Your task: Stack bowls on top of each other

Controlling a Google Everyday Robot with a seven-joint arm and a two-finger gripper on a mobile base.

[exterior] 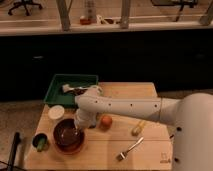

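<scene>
A dark reddish-brown bowl [67, 137] sits near the front left of the wooden table [150, 150]. Its thick rim suggests more than one bowl nested together, but I cannot tell for sure. My gripper [78, 128] hangs at the end of the white arm [125, 107], right over the bowl's right inner side, reaching down into it. The arm's wrist hides the fingers.
A rectangular green tray [60, 82] with a white utensil stands at the back left. A small white dish [56, 112] and a small green cup [41, 142] are left of the bowl. An orange ball [106, 121], a yellow item [138, 128] and a fork [131, 148] lie to the right.
</scene>
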